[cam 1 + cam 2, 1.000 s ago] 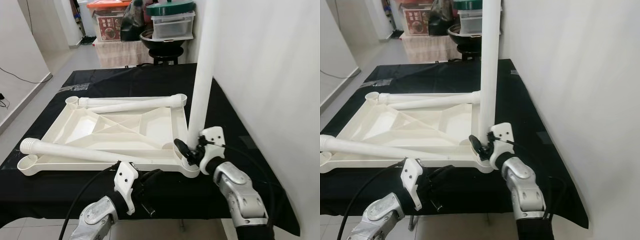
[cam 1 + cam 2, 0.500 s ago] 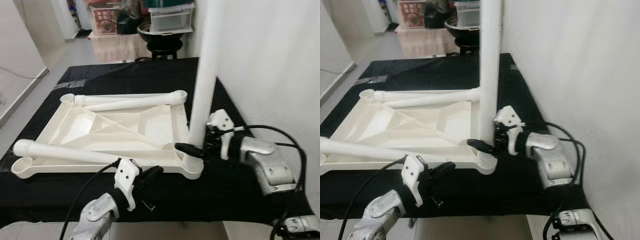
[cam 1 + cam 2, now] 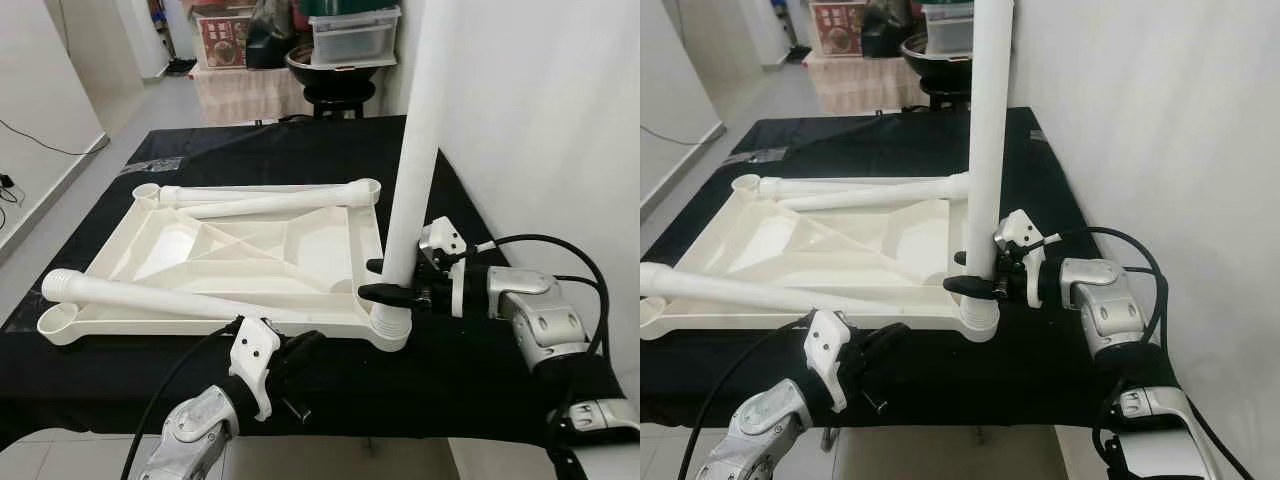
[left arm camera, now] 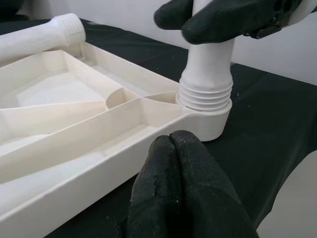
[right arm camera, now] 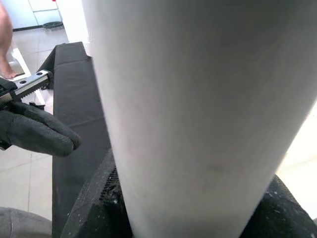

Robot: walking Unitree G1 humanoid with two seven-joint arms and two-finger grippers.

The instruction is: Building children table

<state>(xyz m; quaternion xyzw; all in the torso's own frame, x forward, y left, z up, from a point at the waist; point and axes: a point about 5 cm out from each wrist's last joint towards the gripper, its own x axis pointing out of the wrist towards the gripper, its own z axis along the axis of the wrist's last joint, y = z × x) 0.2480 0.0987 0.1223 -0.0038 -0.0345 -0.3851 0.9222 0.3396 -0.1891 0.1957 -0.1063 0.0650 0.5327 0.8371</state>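
Observation:
The white tabletop (image 3: 250,250) lies upside down on the black-covered table. One white leg (image 3: 415,170) stands upright in the near right corner socket (image 3: 390,328). My right gripper (image 3: 374,280) reaches in from the right and is shut on this leg just above its threaded base, one finger (image 5: 42,135) beside the tube. My left gripper (image 4: 171,141) is shut with nothing in it, low at the table's front edge, short of the tabletop rim. Another leg (image 3: 150,298) lies slanted across the near left corner. Two more legs (image 3: 270,197) lie along the far rim.
A white wall (image 3: 540,120) runs close along the table's right side. Beyond the table's far end stand storage boxes (image 3: 345,40) and a black stool (image 3: 330,95). Open floor (image 3: 60,190) lies to the left. Black cables trail from both arms.
My right arm has swung from the front round to the right of the upright leg, its gripper staying at the leg's base. The left gripper has hardly moved. The camera has shifted slightly.

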